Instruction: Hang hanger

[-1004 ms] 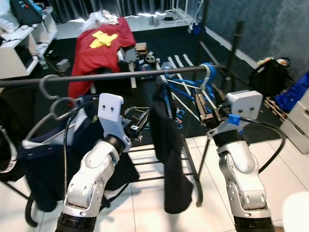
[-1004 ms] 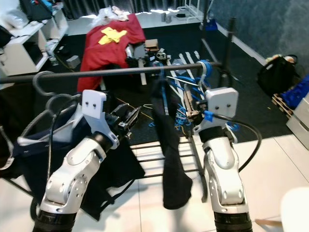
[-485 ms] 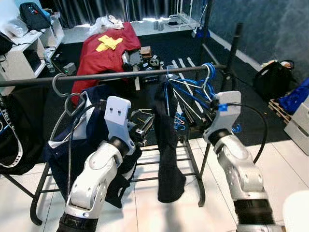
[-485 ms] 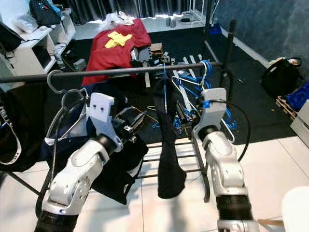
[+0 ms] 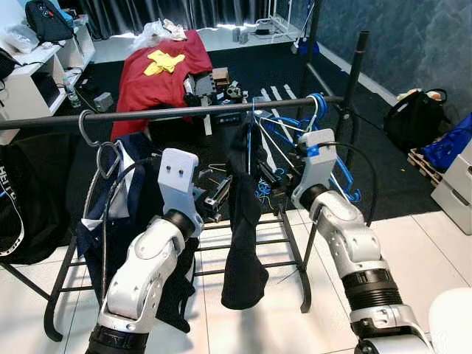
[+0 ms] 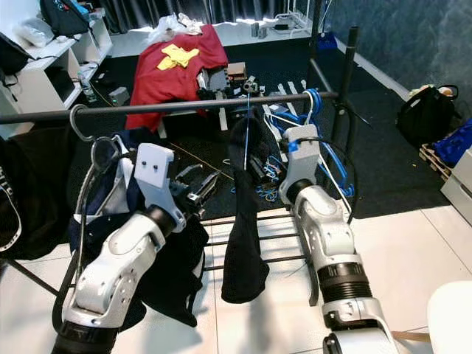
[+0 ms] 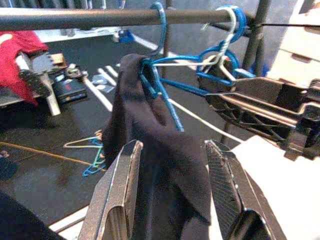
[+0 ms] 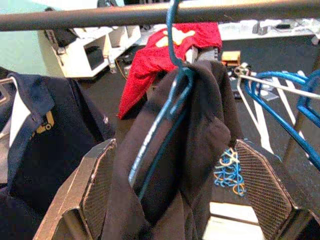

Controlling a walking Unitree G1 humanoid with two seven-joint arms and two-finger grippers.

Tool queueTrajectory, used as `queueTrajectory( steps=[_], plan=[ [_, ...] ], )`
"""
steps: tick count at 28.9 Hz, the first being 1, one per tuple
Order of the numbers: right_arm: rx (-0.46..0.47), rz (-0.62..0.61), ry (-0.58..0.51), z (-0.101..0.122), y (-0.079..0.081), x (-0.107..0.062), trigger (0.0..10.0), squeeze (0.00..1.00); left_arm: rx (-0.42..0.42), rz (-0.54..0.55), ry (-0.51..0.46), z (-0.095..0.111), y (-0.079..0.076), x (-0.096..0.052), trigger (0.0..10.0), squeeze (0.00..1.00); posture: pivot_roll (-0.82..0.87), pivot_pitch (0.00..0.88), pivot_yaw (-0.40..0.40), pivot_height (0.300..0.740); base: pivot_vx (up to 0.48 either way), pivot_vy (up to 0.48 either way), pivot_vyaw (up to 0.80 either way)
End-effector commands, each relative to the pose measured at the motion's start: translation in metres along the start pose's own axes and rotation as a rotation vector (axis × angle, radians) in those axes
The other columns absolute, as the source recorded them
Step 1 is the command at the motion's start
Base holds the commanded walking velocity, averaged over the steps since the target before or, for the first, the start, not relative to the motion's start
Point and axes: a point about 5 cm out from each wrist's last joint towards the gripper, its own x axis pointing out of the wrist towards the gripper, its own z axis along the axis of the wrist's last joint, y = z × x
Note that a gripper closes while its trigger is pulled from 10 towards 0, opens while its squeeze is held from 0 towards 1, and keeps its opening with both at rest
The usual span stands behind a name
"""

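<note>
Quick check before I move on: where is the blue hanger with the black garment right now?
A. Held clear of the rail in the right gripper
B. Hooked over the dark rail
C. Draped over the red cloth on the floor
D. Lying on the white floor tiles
B. The blue hanger hooks over the dark rail, with the black garment hanging down from it.

— What hung on the black rail (image 6: 169, 108)?

— A blue hanger (image 6: 246, 118) with a black garment (image 6: 244, 214) on it, its hook over the rail. More blue hangers (image 6: 313, 110) hung close to the post.

— And the arms?

— The left gripper (image 6: 193, 186) pointed at the garment from the left side. The right arm (image 6: 318, 221) reached up just beside the garment. A red cloth (image 6: 177, 63) lay on the dark floor behind.
</note>
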Motion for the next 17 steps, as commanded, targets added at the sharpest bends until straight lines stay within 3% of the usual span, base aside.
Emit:
queueTrajectory(
  steps=[1,17],
  plan=[
    [-0.005,0.013,-0.023,0.002,0.005,0.003,10.0,0.00,0.003,0.024,0.015,-0.006,0.005,-0.003,10.0,0.00,0.00,0.103,0.056,0.740,0.000,0.000,0.00],
    [-0.071,0.095,-0.060,0.005,0.022,0.007,10.0,0.00,-0.019,0.024,0.009,-0.005,0.009,0.004,10.0,0.00,0.01,0.095,0.069,0.740,0.025,0.000,0.05]
  ],
)
